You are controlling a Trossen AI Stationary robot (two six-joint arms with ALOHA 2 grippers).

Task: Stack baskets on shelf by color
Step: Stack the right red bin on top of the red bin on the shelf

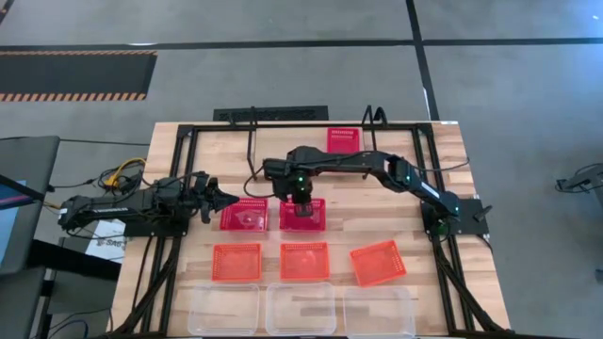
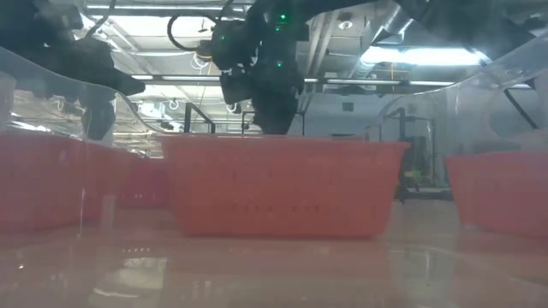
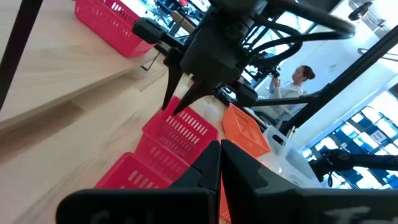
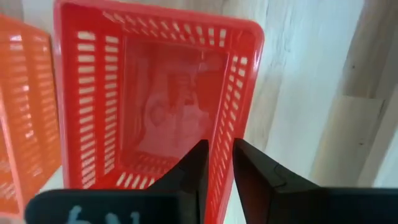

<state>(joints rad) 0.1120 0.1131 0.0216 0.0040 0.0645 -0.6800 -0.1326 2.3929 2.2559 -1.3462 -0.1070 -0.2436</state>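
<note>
High view, table (image 1: 188,151): pale wood, framed by black tubing.
High view, right gripper (image 1: 301,207): reaches in from the right edge, hangs over the middle red basket (image 1: 302,216) near the table's centre.
High view, left gripper (image 1: 224,199): points inward from the left side, just beside the left red basket (image 1: 244,215), not touching it.
High view, other baskets: third red basket (image 1: 343,139) far back; three orange baskets (image 1: 305,261) in a row nearer the front, the right one turned askew; three clear baskets (image 1: 301,308) along the front edge.
Low view: orange basket (image 2: 281,186) fills the middle, seen through a clear basket wall; dark right arm descends behind it.
Left wrist view, left fingers (image 3: 206,169): pressed together, holding nothing; red baskets on the wood beyond, right arm above them; person (image 3: 297,84) standing far off in the room.
Right wrist view, right fingers (image 4: 194,169): slightly apart, straddling one wall of the red basket (image 4: 155,93), one inside, one outside; whether pinching it, cannot tell.
</note>
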